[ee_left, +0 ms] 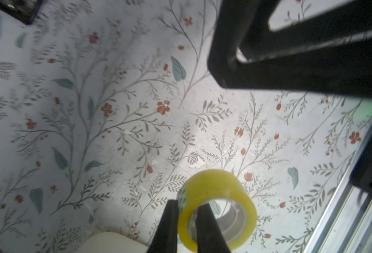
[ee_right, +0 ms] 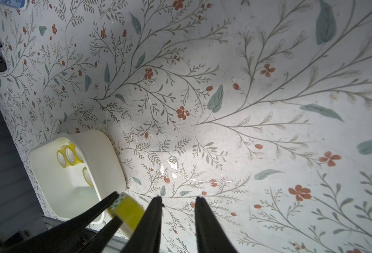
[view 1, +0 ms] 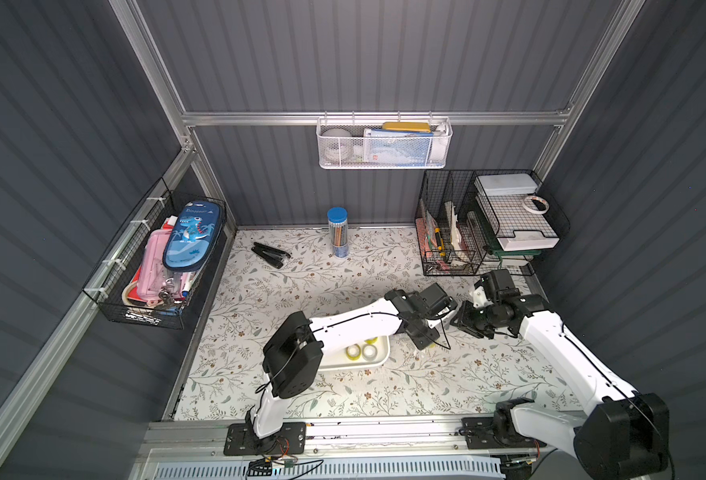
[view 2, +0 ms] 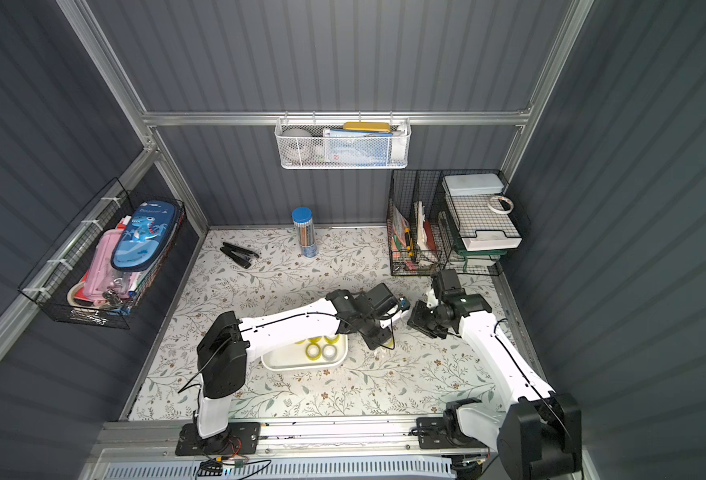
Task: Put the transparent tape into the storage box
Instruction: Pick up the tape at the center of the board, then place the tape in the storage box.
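Partly done: several rolls (ee_right: 67, 154) lay in storage box (ee_right: 106, 157) | left gripper (ee_left: 187, 204) pinched another tape roll (ee_left: 222, 188) beside it | right gripper (ee_right: 178, 198) parted, empty.

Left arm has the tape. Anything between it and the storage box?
Nothing visible. The tape roll in the left end effector hangs just outside the rim of the storage box; the rolls already inside sit at one end, leaving bare floor.

Both top views look steeply down from high in front, covering the whole bench (view 1: 384, 395). Both wrist views face it closely, sharing the yellow tape roll (ee_left: 213, 186).
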Robot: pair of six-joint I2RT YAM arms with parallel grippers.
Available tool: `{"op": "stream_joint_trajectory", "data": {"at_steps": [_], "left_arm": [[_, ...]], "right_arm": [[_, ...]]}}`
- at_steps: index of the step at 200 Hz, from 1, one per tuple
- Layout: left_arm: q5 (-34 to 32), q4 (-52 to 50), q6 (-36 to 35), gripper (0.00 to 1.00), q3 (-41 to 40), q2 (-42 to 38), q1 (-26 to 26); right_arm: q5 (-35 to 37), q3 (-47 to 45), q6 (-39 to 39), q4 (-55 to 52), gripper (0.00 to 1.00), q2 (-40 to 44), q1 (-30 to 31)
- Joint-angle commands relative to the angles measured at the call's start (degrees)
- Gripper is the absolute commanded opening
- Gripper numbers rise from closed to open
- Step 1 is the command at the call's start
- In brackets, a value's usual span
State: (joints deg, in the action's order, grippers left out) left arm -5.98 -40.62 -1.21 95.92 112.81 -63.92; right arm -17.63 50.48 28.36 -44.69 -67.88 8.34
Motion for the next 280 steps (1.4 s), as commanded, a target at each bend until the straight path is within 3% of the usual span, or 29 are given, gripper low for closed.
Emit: {"op": "stream_joint_trajectory", "data": {"at_steps": [1,69,127,161,231,280], "left_arm": [[-6.78,-6.25,8.25,0.00,0.96,-7.24,1.57],[-16.24,-15.45,24.56,0.02,-13.16,-27.69,8.33],[-15.56,-15.61,33.87,0.02,-32.07,-34.88,10.31],[-13.53,-11.95,35.56,0.02,-40.53,-39.69,14.59],[-8.92,-0.54,31.31,0.03,-43.77,-31.36,17.95],[-7.66,0.98,30.11,0.02,-45.11,-29.61,20.50]], "right_arm": [[0.54,1.89,-1.80,-0.16,0.33,-1.19,0.18],[1.53,7.53,-4.09,0.64,0.33,-10.10,2.81],[1.81,11.43,-4.93,1.10,0.33,-17.25,6.55],[1.59,12.70,-5.11,0.96,0.33,-19.37,7.34],[1.60,14.69,-5.68,0.24,0.33,-22.08,7.89],[1.98,14.74,-5.87,-0.23,0.33,-22.24,7.88]]}}
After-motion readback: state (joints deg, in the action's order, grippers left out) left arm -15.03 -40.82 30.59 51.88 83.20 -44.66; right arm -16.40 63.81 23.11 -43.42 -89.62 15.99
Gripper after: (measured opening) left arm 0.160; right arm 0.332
